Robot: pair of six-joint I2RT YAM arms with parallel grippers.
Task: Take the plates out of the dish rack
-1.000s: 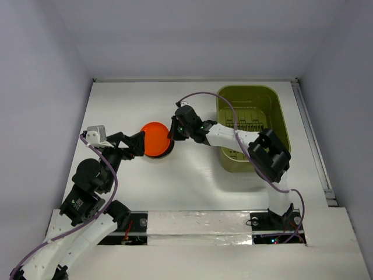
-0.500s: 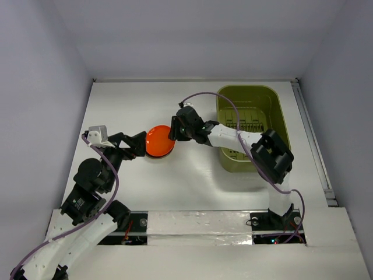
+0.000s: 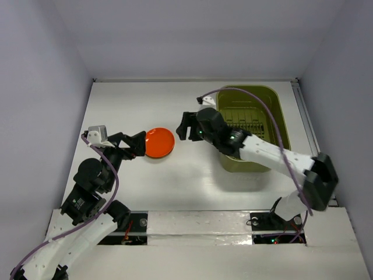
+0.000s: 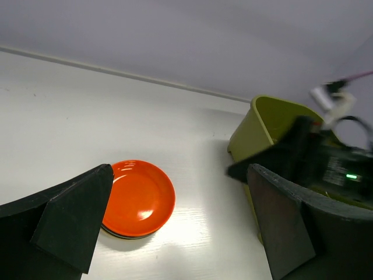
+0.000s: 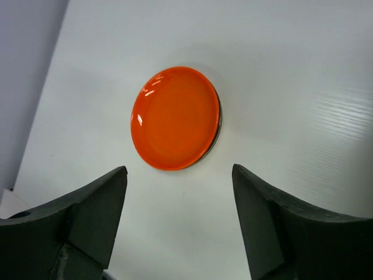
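Bases: both of your arms are bolted at the near edge of the counter [image 3: 175, 186].
Left arm [image 3: 93, 175]: yours rises folded at the near-left corner, with the wrist pointing right.
Left gripper [image 3: 139, 144]: its fingers are spread apart and grasp nothing; the tips sit just beside the left rim of the plates.
Plates [image 3: 159, 142]: you have them stacked flat, left of the counter's centre and about midway between the near and far edges. The plain orange-red one is on top, and a dark rim shows beneath it in both wrist views.
Right arm [image 3: 268, 154]: yours stretches from the near-right corner across the dish rack's near-left corner, with the wrist pointing left.
Right gripper [image 3: 183, 126]: jaws are wide and empty; it sits just right of the stack, clear of it.
Dish rack [image 3: 256, 99]: this olive-green tub lies toward the far-right corner, slotted bottom showing, with a purple cable [image 3: 250, 90] arcing above it.
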